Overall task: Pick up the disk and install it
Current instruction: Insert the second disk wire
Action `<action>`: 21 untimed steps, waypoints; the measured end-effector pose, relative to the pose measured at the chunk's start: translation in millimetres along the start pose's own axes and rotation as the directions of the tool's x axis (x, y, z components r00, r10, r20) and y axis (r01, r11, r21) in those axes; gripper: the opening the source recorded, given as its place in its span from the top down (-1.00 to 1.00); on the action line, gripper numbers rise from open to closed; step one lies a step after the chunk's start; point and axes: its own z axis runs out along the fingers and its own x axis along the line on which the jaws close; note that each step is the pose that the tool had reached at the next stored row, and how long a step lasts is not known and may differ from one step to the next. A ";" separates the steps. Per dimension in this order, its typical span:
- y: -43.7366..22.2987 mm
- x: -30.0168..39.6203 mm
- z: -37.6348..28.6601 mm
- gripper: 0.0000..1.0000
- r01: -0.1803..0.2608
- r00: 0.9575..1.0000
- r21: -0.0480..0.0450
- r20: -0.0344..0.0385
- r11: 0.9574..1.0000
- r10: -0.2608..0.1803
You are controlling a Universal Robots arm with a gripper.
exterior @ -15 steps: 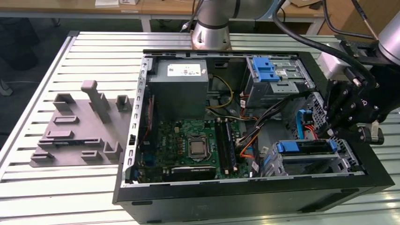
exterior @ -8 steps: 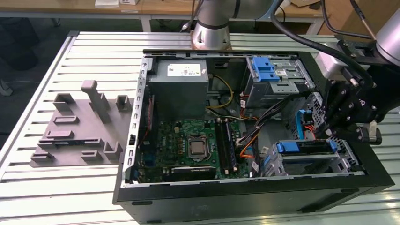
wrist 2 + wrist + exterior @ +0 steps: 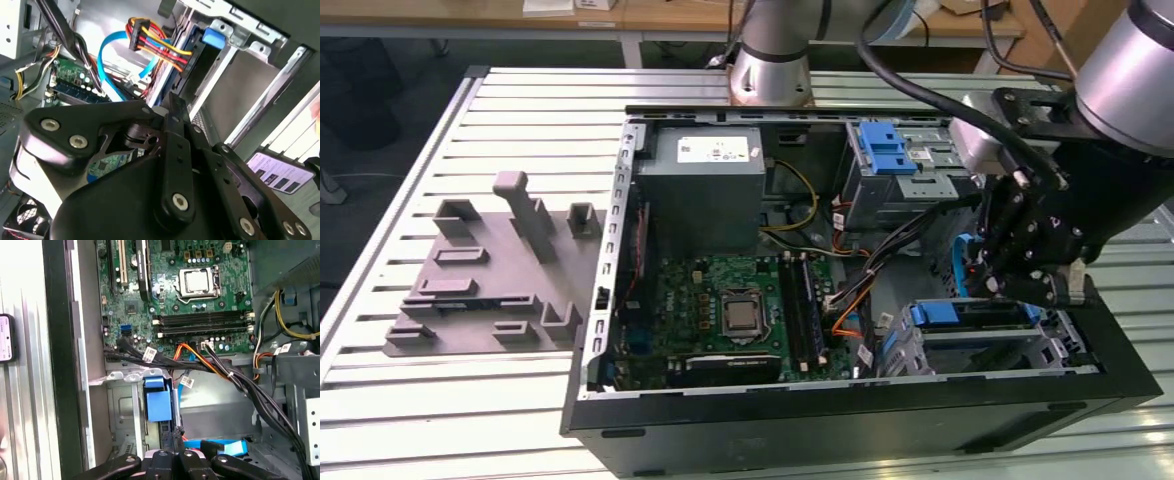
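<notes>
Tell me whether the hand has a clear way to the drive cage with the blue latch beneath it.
Probably yes. The hand, gripping nothing, hangs just above that cage with nothing between them; the black cables run off to the exterior view's left.

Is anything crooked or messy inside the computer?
Nothing looks broken. The disk isn't out of place: its blue frame sits in the drive cage. Loose cables do drape across the case.
</notes>
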 end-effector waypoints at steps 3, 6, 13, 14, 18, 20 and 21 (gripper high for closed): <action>0.9 -0.3 -7.7 0.79 0.000 1.000 0.000 0.000 1.000 0.000; 1.2 -0.9 -21.3 0.79 0.000 1.000 0.000 0.000 1.000 0.000; 2.9 -7.2 -45.4 0.79 0.000 1.000 0.000 0.000 1.000 0.000; 3.8 -9.1 -45.7 0.79 0.000 1.000 0.000 0.000 1.000 0.000; 8.0 -15.9 -45.5 0.79 0.000 1.000 0.000 0.000 1.000 0.000; 9.3 -18.9 -45.5 0.79 0.000 1.000 0.000 0.000 1.000 0.000; 10.1 -21.8 -45.4 0.79 0.000 1.000 0.000 -0.001 1.000 0.000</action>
